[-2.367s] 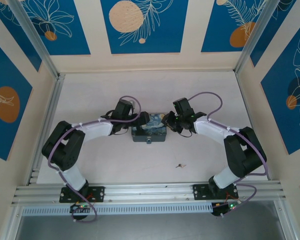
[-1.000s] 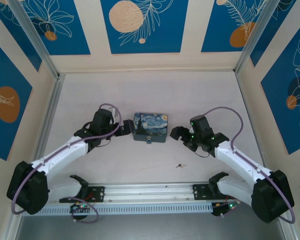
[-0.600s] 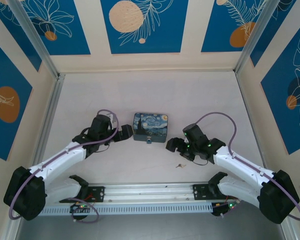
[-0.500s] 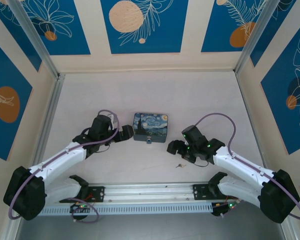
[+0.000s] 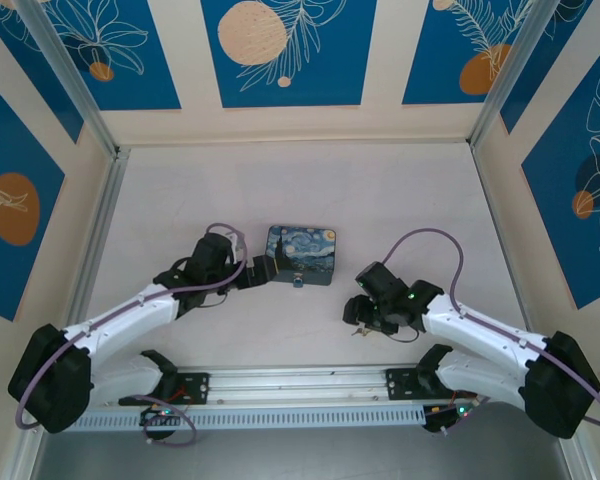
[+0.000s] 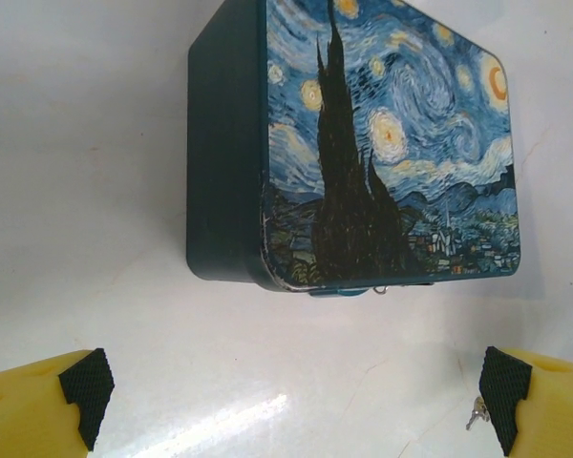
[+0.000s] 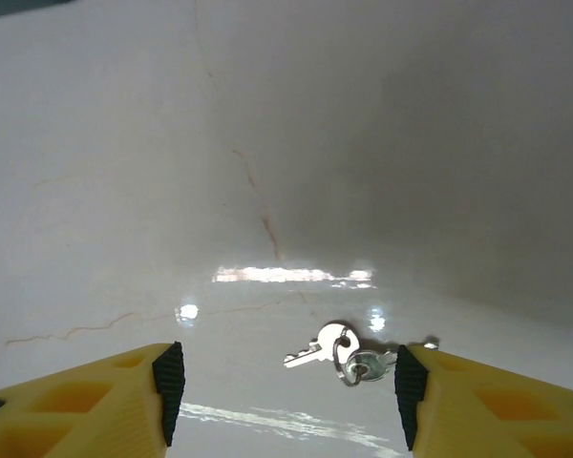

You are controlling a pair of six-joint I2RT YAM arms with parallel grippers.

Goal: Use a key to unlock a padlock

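Note:
The key (image 7: 336, 348), a small silvery pair on a ring, lies flat on the table between my right gripper's (image 7: 286, 391) open fingers, close to the right pad (image 7: 409, 386) and not gripped. From above, my right gripper (image 5: 358, 315) hovers right over the key (image 5: 359, 330). The tiny teal padlock (image 5: 297, 282) hangs at the front edge of the Starry-Night box (image 5: 300, 252). My left gripper (image 5: 256, 270) stands wide open just left of the box, holding nothing. In the left wrist view the padlock (image 6: 355, 290) barely peeks from under the box's (image 6: 382, 143) edge.
The box sits mid-table between both arms. An aluminium rail (image 5: 300, 382) runs along the near edge, close in front of the key. Printed walls enclose the table on three sides. Bare table lies beyond the box.
My right gripper has moved toward the near edge and down over the key, and its jaws have widened. My left gripper has shifted slightly left and toward the near edge.

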